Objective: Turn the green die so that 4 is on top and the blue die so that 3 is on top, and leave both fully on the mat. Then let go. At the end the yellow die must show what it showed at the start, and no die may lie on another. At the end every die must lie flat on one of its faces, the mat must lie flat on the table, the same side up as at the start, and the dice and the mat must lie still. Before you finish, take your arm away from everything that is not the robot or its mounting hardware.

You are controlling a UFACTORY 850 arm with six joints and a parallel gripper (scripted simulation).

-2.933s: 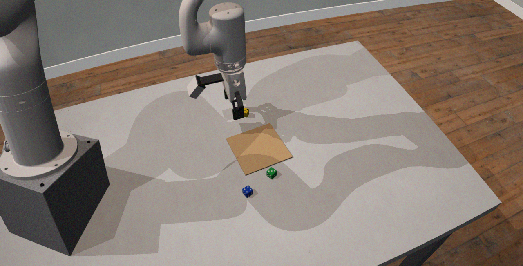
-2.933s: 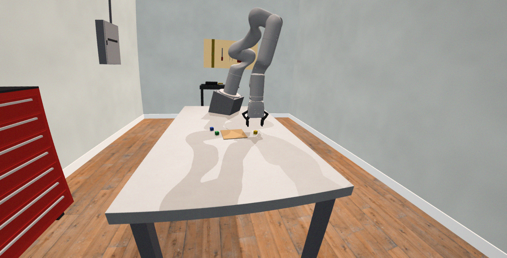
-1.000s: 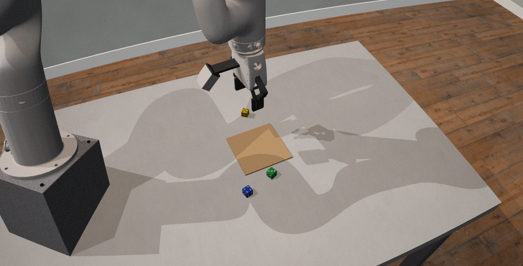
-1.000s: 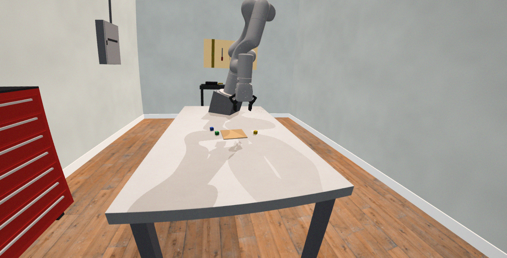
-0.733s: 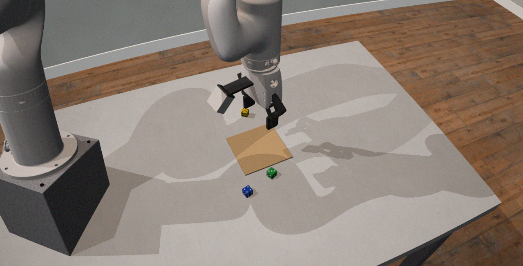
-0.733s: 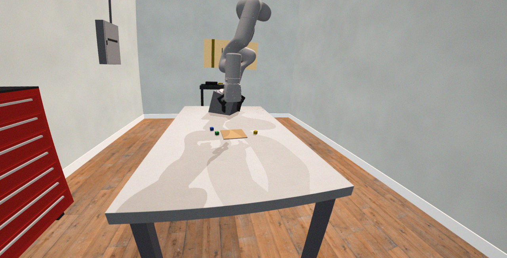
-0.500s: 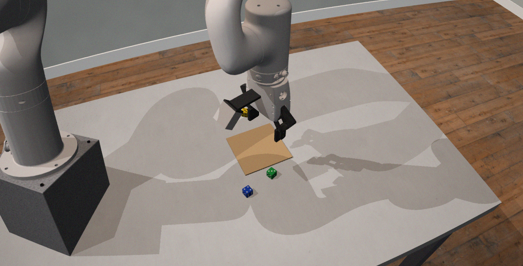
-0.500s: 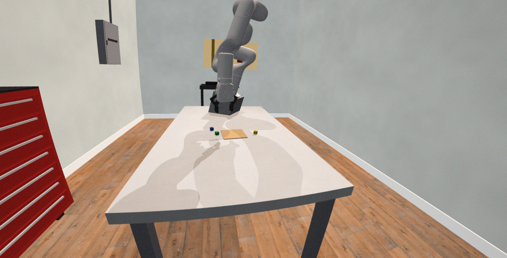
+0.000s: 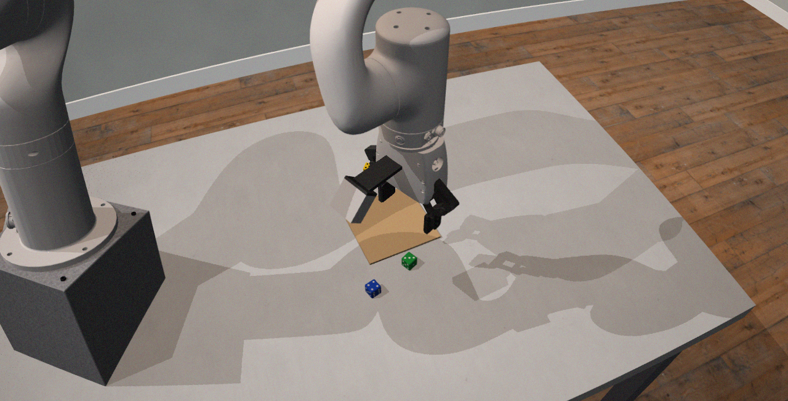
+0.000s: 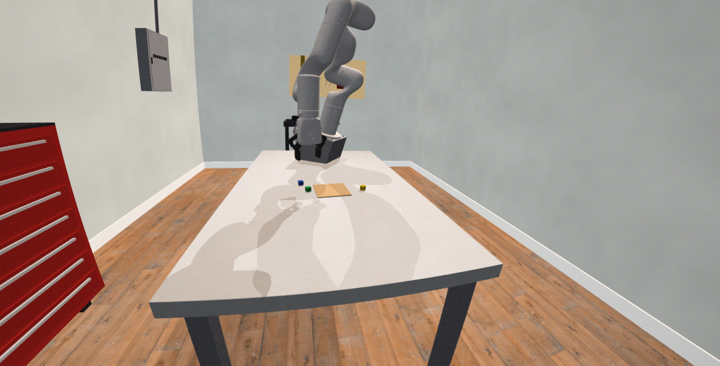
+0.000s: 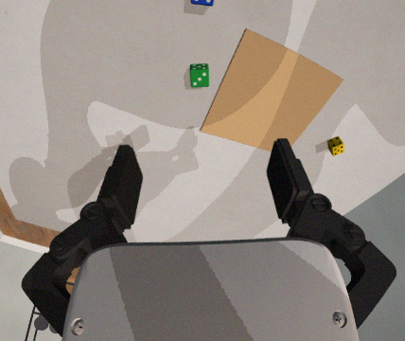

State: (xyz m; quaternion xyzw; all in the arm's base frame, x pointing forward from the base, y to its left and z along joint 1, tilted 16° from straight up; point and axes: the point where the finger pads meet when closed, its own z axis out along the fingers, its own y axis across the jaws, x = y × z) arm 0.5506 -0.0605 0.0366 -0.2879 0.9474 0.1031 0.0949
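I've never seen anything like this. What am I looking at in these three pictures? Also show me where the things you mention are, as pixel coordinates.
This is one jointed robot arm (image 9: 412,79) (image 10: 307,93) ending in a two-fingered gripper (image 9: 409,210) (image 10: 307,155) (image 11: 203,157). One picture looks down from above, another along the table (image 9: 297,365) (image 10: 327,263), and the third from the arm's own wrist, past its fingers. On the table lie a tan mat (image 9: 394,241) (image 10: 332,190) (image 11: 269,95) and, beside it, green (image 9: 409,261) (image 10: 307,188) (image 11: 200,77), blue (image 9: 372,288) (image 10: 300,183) (image 11: 202,2) and yellow (image 9: 366,166) (image 10: 362,187) (image 11: 336,146) dice. The gripper is open and holds nothing.
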